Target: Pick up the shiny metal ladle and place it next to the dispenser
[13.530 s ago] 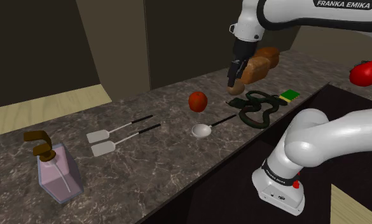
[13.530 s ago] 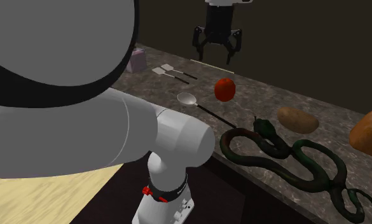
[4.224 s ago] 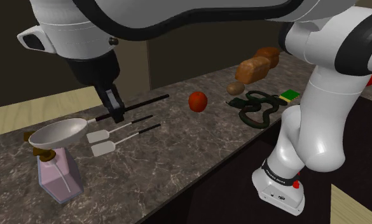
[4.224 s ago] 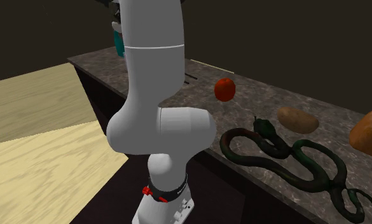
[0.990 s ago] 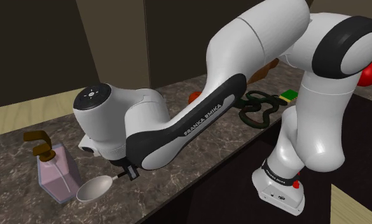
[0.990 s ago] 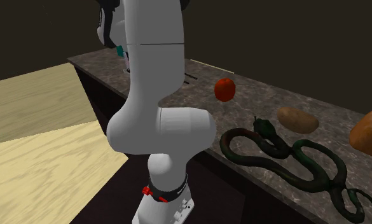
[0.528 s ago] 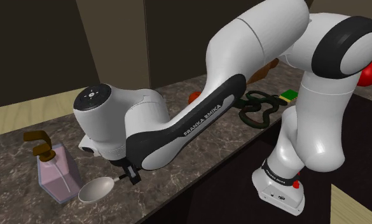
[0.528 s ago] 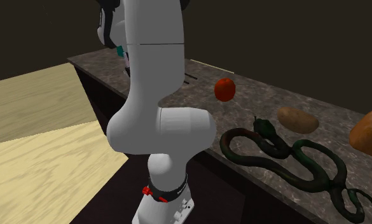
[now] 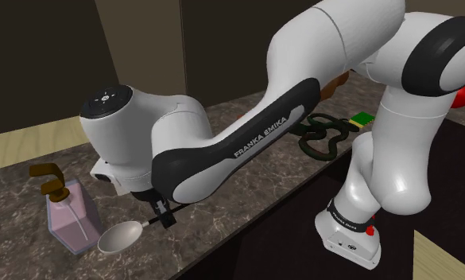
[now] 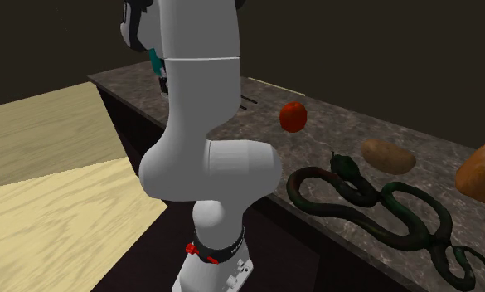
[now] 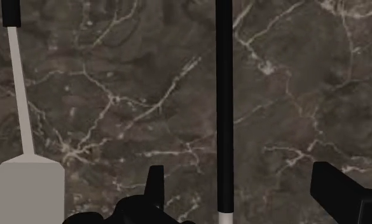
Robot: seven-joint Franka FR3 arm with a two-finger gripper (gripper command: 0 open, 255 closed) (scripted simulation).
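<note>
The ladle (image 9: 119,236) lies on the tabletop (image 9: 12,191) with its pale, shiny bowl just beside the dispenser (image 9: 70,216), on the dispenser's side toward the stand. Its shaft runs away from the dispenser under the arm. That is the spot the task names, so I judge the placing done, with only the retreat left. The end effector (image 11: 236,167) hangs low over the ladle's black handle (image 11: 224,95) with its fingers (image 11: 156,184) spread wide. The handle runs between them and touches neither, so nothing is gripped and the tabletop seems to carry the ladle's weight. Spread like this, the fingers should be able to rise straight off without dragging the handle or nudging the bowl against the dispenser. A spatula (image 11: 29,188) also lies near the dispenser, clear of the fingers, so a straight lift should miss it. The snake (image 9: 322,139) sits well apart from the dispenser and plays no part.
</note>
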